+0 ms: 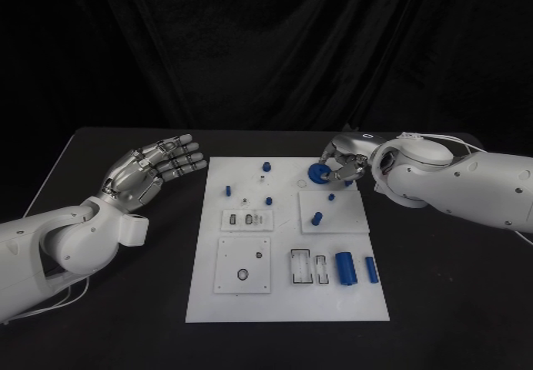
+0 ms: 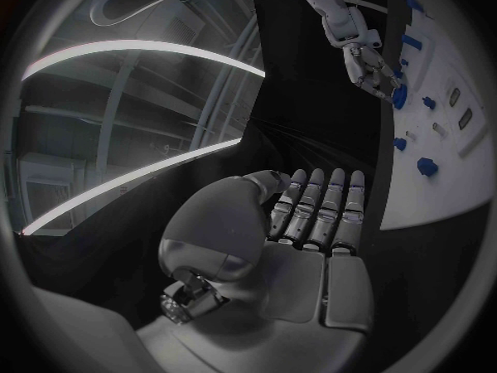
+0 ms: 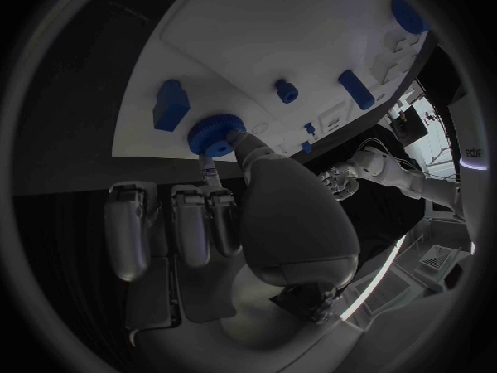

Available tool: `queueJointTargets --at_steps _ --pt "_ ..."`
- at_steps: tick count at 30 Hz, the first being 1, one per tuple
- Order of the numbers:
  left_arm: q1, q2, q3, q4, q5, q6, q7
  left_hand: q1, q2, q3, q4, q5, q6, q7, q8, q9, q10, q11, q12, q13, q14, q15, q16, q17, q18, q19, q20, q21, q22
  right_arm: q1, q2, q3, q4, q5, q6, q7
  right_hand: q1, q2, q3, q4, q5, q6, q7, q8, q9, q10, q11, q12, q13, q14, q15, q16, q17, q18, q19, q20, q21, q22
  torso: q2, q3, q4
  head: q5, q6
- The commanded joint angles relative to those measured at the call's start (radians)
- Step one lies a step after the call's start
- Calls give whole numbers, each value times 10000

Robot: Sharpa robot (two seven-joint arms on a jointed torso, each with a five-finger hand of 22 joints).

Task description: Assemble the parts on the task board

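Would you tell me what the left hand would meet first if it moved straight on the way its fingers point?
Probably the task board: the left hand points across and partly down, toward the board. Depth is unclear.

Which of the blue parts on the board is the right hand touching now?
The round blue disc at the far edge of the task board, held at the right hand. The other blue parts lie or stand untouched.

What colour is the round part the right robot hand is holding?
Blue; the round part in the right robot hand shows best in the right wrist view.
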Motion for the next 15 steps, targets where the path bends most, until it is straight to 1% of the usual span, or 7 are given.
queueJointTargets --at_steps 1,3,7,9,11,13,15 --pt "-22 8 8 3 15 179 755 -104 28 58 22 -28 36 20 42 9 81 5 29 9 67 15 43 -10 -179 45 -3 63 -9 -98 -18 -49 -30 -336 -53 -114 306 142 11 -127 44 804 -342 354 510 1060 48 27 2635 1026 -7 26 2634 -25 517 2 -27 2084 2 4 -1 6 12" --pt "-25 0 8 1 15 180 755 -104 28 58 22 -28 36 20 42 9 81 5 29 9 67 15 43 -10 -179 45 -3 63 -9 -103 -31 -49 -7 -463 -252 16 342 106 18 -200 44 892 -365 410 573 1060 32 27 2635 1026 -17 26 2634 -32 536 -6 -12 2104 2 4 1 11 17" --pt "-30 -18 8 4 15 180 757 -110 33 71 26 -26 52 25 47 11 98 14 32 14 69 11 48 -12 -177 45 -4 63 -10 -106 -55 -46 98 -592 -753 347 295 19 20 -294 540 988 -417 516 769 1060 -24 27 2635 1026 -71 26 2634 -81 664 -53 97 2236 1 2 4 22 49" --pt "-32 -24 8 6 15 180 756 -112 35 75 28 -24 59 26 49 11 105 18 33 16 69 10 50 -12 -176 45 -5 63 -10 -102 -56 -44 162 -615 -926 462 269 6 23 -296 629 981 -421 523 803 1060 -32 27 2635 1026 -76 26 2634 -85 675 -61 106 2247 3 3 3 34 73" --pt "-33 -30 8 9 15 175 755 -115 38 84 31 -22 72 28 54 13 116 26 35 19 70 7 54 -13 -175 45 -5 63 -11 -83 -44 -42 254 -633 -1093 571 156 -73 41 -280 1112 935 -421 517 889 1060 -39 27 2635 1026 -91 26 2634 -112 744 -77 166 2318 4 6 1 45 83" --pt "-34 -40 8 12 15 168 753 -117 38 86 31 -21 76 28 55 14 121 29 36 20 71 6 55 -13 -174 45 -6 63 -11 -40 3 -40 338 -644 -1201 657 31 -117 50 -230 1319 910 -423 511 949 1060 -39 27 2635 1026 -94 26 2634 -129 790 -84 206 2364 2 7 -4 60 90" --pt "-35 -46 8 13 14 160 752 -121 39 96 34 -18 93 31 61 16 137 40 39 25 74 2 61 -14 -172 46 -7 63 -12 -2 59 -39 405 -650 -1248 709 -39 -145 58 -200 1421 900 -426 507 982 1060 -42 27 2635 1026 -97 26 2634 -141 818 -87 232 2393 -3 6 -14 84 88"
